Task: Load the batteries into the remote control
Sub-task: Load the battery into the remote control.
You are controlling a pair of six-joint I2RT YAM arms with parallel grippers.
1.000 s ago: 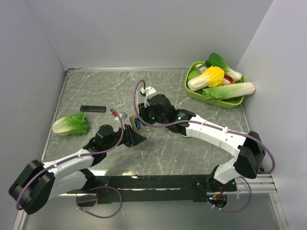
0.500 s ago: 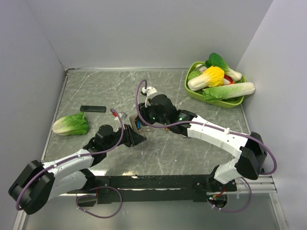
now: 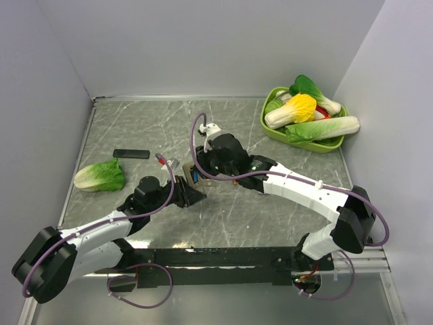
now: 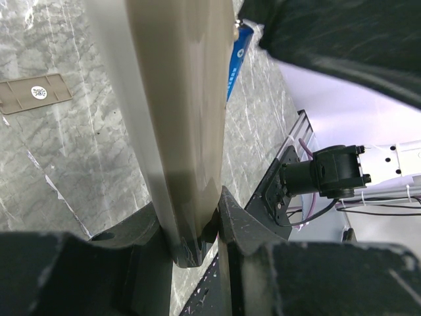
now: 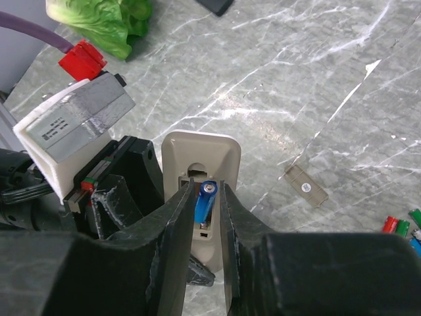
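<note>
My left gripper (image 4: 191, 227) is shut on the lower end of the remote control (image 4: 174, 99) and holds it upright, grey-beige back outward; it also shows in the top view (image 3: 188, 194). In the right wrist view the remote's (image 5: 200, 155) back compartment is open. My right gripper (image 5: 205, 191) is closing on a blue battery (image 5: 205, 199), tilted with its lower end inside the compartment. The battery shows in the left wrist view (image 4: 237, 62) too. A few loose batteries (image 5: 400, 226) with red and green wraps lie on the table at the right.
The remote's beige battery cover (image 5: 306, 186) lies flat on the marble table right of the remote. A lettuce leaf (image 3: 100, 176) and a flat black bar (image 3: 131, 154) lie at the left. A green tray (image 3: 268, 127) of toy vegetables stands at the back right.
My right gripper has hardly moved, still over the remote. The left arm has held still.
</note>
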